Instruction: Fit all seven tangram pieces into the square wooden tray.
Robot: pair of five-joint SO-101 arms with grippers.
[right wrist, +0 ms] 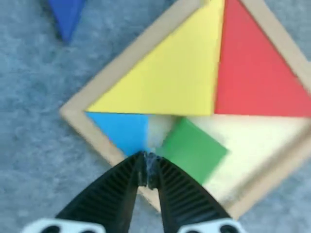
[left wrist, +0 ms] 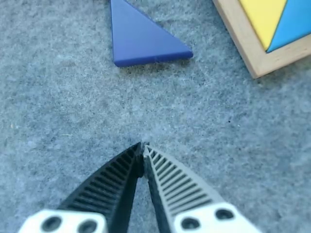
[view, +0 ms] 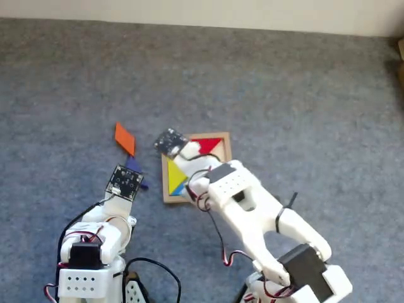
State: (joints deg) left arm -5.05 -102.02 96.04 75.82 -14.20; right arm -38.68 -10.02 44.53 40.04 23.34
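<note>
We see the square wooden tray (right wrist: 129, 63) near the middle of the grey counter (view: 284, 95). It holds a yellow triangle (right wrist: 170, 73), a red triangle (right wrist: 252, 73), a light blue triangle (right wrist: 121, 128) and a green square (right wrist: 192, 150), with bare wood beside the green one. From above, the right arm hides much of the tray. The right hand (right wrist: 147, 158), pinched together and empty, hangs over the tray's corner; we cannot judge contact. A dark blue triangle (left wrist: 141, 39) lies just outside the tray, an orange parallelogram (view: 125, 138) beyond it. The left hand (left wrist: 144, 148), fingers together, grips nothing.

Grey carpet-like cover (view: 303, 95) spread over the whole table, fuzzy weave, plain colour. Pale band (view: 252, 11) runs along its far edge. Small brown object (view: 401, 53) at the right border, cut off, can't tell what.
</note>
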